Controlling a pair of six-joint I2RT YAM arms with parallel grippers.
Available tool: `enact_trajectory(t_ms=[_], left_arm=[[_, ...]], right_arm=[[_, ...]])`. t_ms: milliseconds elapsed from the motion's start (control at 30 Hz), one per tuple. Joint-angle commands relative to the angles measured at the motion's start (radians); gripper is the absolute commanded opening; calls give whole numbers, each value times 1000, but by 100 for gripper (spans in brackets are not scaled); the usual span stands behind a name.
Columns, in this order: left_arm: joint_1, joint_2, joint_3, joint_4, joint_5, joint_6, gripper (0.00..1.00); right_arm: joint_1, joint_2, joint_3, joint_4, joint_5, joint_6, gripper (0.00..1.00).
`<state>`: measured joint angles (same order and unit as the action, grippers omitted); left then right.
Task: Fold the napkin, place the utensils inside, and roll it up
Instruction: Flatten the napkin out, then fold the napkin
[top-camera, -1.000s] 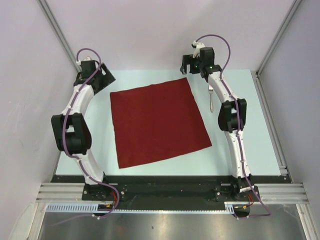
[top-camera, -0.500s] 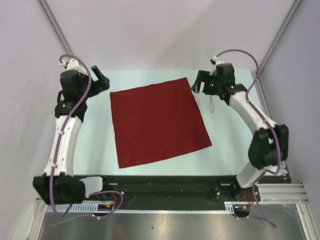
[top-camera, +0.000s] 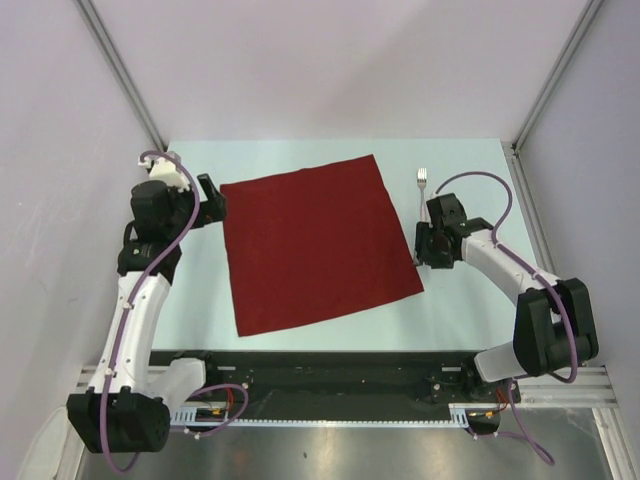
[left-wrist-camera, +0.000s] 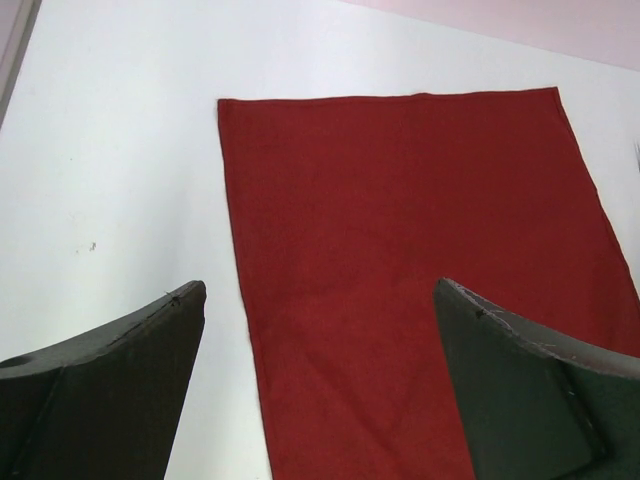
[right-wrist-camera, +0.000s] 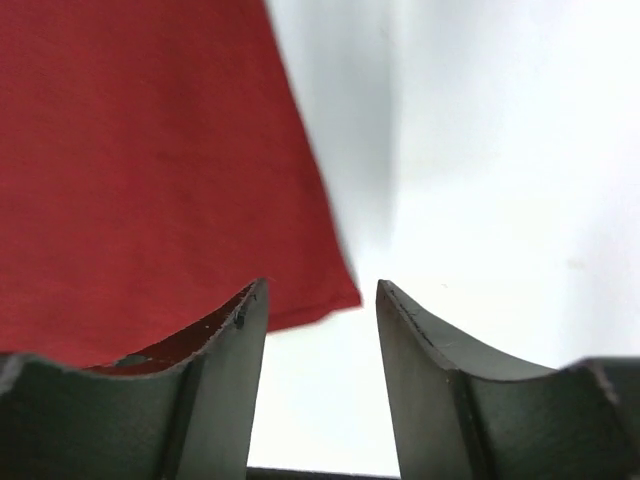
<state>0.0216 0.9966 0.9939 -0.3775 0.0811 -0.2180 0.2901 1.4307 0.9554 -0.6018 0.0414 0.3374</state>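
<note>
Both arms have swung in on the napkin (top-camera: 318, 245) since the earlier top view. The right gripper (top-camera: 422, 256) has dropped from the cloth's far right corner to its right edge, close to the near right corner. The left gripper (top-camera: 216, 203) has closed in on the left edge near the far left corner. The napkin lies flat and unfolded on the table (top-camera: 480, 300), where it lay before. The fork (top-camera: 421, 180) has not shifted from its place just off the napkin's right edge toward the far corner, with its tines now uncovered. In the left wrist view the left gripper (left-wrist-camera: 318, 290) stands spread wide across the napkin's (left-wrist-camera: 420, 280) left edge and holds nothing. In the right wrist view the right gripper (right-wrist-camera: 322, 290) shows a narrower gap than before. The napkin's (right-wrist-camera: 150, 150) corner sits in that gap, not yet pinched. The likely trouble is the thin fabric: jaws closing above it would miss, and fingers pressed sideways would bunch the edge instead of catching it. Uneven lifting by the two arms would skew the fold. The right arm's elbow or cable, passing beside the fork, could also knock it farther from the napkin.
</note>
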Motion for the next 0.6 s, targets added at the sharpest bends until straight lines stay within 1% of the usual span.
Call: enact_trajectory(t_ms=[0, 67, 200, 567], left_arm=[[0, -24, -3, 37, 0, 28, 100], [0, -16, 0, 34, 23, 20, 100], [-2, 2, 0, 37, 89, 3, 100], [-2, 19, 5, 26, 91, 0, 100]], right_arm=[[0, -3, -1, -35, 38, 11, 50], [3, 19, -10, -39, 22, 12, 47], [11, 48, -36, -32, 9, 25, 45], [55, 126, -53, -7, -3, 55, 47]])
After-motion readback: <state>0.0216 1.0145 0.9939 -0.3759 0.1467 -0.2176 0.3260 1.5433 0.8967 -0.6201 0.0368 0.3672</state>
